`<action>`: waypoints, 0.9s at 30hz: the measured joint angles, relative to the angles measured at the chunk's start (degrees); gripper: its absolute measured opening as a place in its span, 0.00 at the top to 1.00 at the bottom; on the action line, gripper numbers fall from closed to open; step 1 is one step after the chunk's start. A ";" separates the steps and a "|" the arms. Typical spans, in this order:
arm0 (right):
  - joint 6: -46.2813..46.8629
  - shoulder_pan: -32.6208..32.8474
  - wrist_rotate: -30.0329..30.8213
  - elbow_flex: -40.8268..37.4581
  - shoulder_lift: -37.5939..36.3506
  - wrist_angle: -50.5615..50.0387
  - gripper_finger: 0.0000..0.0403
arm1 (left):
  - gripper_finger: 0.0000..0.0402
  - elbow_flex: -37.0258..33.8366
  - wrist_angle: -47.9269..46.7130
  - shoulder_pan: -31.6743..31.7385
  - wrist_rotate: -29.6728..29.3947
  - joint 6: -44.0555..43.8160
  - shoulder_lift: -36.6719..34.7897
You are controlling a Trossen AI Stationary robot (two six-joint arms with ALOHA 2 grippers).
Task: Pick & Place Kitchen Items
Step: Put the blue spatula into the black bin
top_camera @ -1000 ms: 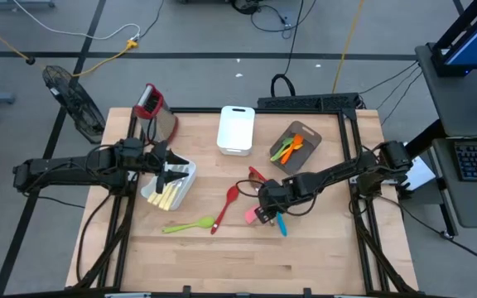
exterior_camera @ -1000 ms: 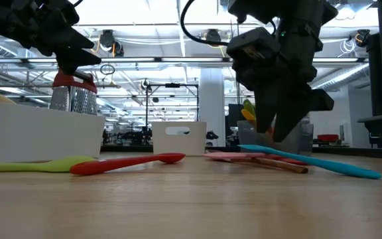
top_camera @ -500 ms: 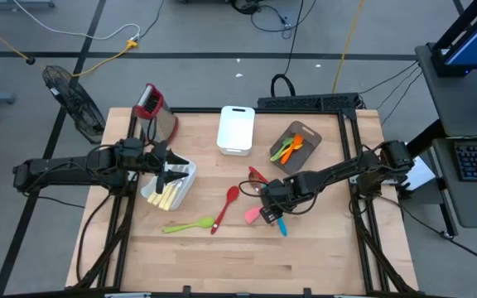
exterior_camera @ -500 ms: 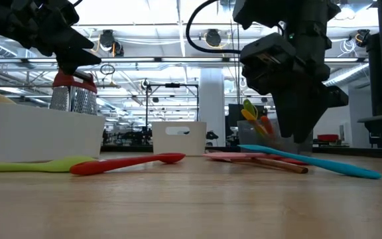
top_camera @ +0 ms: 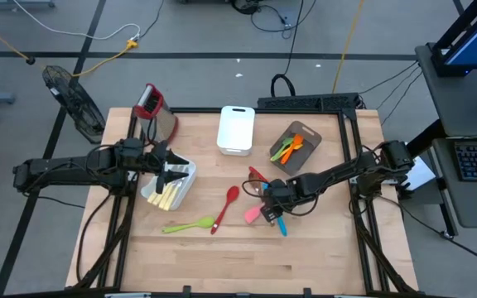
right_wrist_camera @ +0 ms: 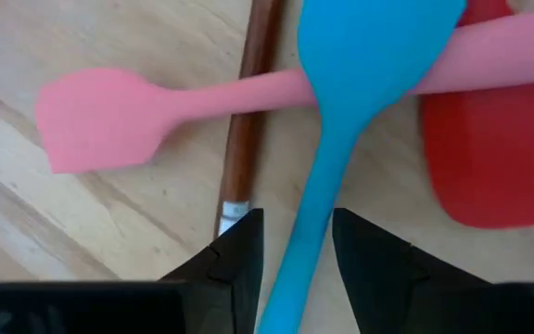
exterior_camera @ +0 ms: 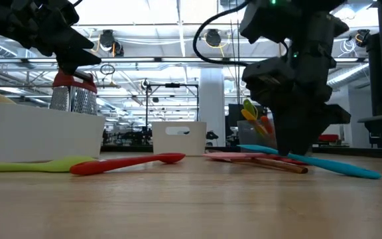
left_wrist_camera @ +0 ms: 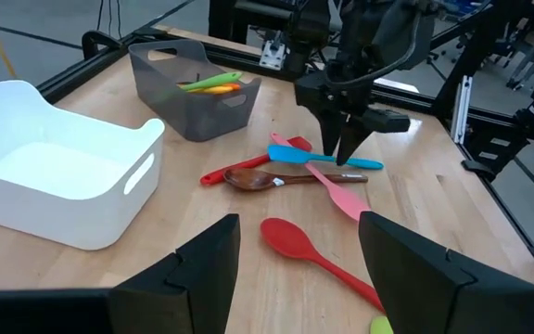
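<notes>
A blue spatula (right_wrist_camera: 360, 74) lies across a pink spatula and a red spatula, beside a wooden spoon (left_wrist_camera: 258, 179), in a small pile right of the table's middle. My right gripper (top_camera: 273, 213) points steeply down over this pile, open. Its fingers stand on either side of the blue handle (right_wrist_camera: 309, 232) with a narrow gap on each side. A red spoon (top_camera: 226, 204) and a green spoon (top_camera: 187, 225) lie flat to the left. My left gripper (top_camera: 171, 172) waits open above a white bin (top_camera: 182, 192) of pale-yellow cutlery.
A grey bin (top_camera: 305, 132) at the back right holds green and orange utensils. A white bin (top_camera: 236, 130) stands at the back middle. A steel grater with a red top (top_camera: 151, 108) is at the back left. Bare wood lies along the near edge.
My right gripper has come down onto the pile and slightly toward the table's right edge, and its fingertips now reach the level of the utensils. No utensil has moved.
</notes>
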 joint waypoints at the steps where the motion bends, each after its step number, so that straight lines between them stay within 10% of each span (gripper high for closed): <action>1: 0.12 -0.01 0.02 -0.74 0.00 1.55 0.69 | 0.43 0.00 0.00 0.00 0.00 0.00 0.01; 15: 9.75 -0.02 0.07 -5.16 2.01 5.12 0.72 | 0.43 0.00 0.00 0.00 -0.02 -0.07 0.00; 27: 10.08 -0.04 -0.04 -5.27 1.31 5.62 0.94 | 0.43 0.00 -0.31 -0.02 -0.02 0.04 0.00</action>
